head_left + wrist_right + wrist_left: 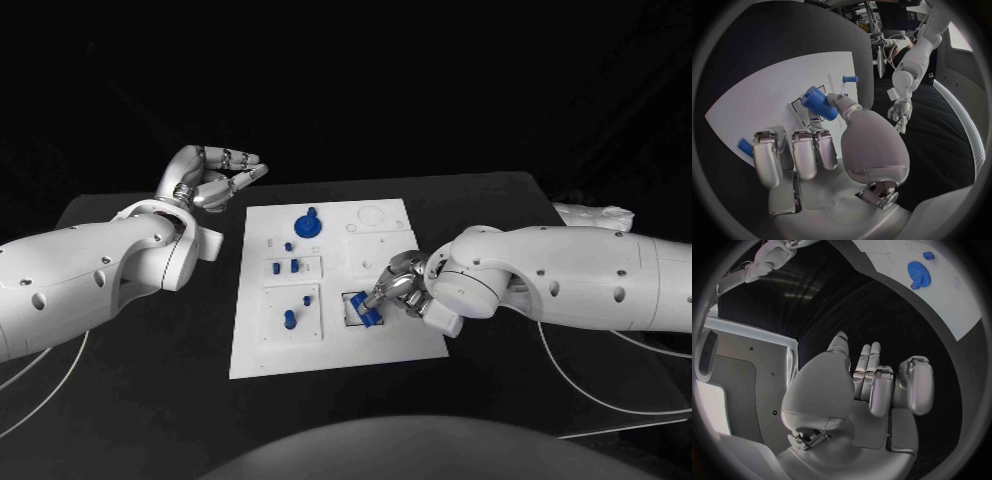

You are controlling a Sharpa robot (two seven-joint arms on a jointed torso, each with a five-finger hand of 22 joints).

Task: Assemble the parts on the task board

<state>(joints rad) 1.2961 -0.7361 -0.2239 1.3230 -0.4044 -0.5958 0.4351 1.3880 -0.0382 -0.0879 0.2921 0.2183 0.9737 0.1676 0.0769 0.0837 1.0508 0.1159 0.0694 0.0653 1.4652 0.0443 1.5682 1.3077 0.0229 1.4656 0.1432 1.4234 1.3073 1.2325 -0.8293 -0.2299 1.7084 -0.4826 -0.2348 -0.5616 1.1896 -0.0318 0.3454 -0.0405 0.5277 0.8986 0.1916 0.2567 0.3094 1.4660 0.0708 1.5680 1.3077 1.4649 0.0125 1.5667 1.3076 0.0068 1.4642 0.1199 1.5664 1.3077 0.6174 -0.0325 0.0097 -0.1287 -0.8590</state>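
On my task board (329,345), blue parts sit in recesses at centre frame. My right hand (398,290) pinches a blue cylinder (366,313) at its fingertips over the lower-right square; my left hand (216,178) hangs upper left, mostly closed, grasping nothing.

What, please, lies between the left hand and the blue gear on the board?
Nothing: the head view shows only bare black table and board edge between left hand and blue gear.

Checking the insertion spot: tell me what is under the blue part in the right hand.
The right hand holds the blue part over a white square with a black outline on the task board. The part covers some of the square.
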